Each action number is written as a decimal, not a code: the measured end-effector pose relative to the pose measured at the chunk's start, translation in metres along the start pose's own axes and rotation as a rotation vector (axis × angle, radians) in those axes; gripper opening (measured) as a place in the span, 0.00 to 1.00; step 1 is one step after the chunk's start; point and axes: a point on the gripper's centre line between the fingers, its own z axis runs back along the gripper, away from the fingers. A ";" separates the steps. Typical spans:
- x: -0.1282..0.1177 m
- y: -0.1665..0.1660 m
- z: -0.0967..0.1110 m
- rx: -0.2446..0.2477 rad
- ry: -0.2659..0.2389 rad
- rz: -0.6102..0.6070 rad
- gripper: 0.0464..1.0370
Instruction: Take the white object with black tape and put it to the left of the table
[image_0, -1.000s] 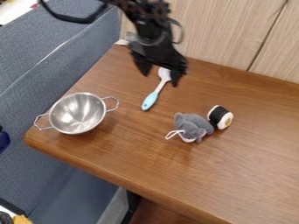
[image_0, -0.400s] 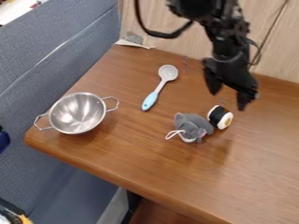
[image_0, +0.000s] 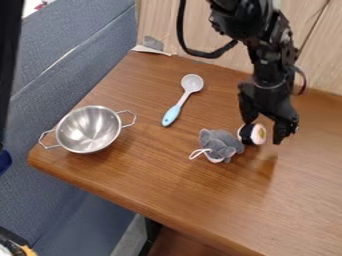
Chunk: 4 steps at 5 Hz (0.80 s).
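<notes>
Camera view shows the black arm coming in from the top edge, with the tool (image_0: 263, 132) hanging down at the right of the view, low over the bench (image_0: 167, 172). Its two fingers stand apart, one at either side of the white object (image_0: 258, 134) as seen from here; whether either touches it, I cannot tell. The white object lies on its side, a black band around it and a yellow-orange spot on its white end. It sits on the right part of the view, just beside the grey plush toy (image_0: 221, 143), which has a white loop. Well apart from them, the metal bowl (image_0: 88, 130) stands upright near the left corner of the bench, its two handles sticking out. Between bowl and tool lies the spoon (image_0: 172, 115), pale blue handle towards the bowl's side, light grey head pointing up the view.
</notes>
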 end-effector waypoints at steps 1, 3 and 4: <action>-0.004 0.002 -0.003 0.013 0.011 0.008 0.96; -0.021 0.010 -0.008 0.049 0.050 0.021 0.92; -0.031 0.012 -0.012 0.069 0.070 0.026 0.64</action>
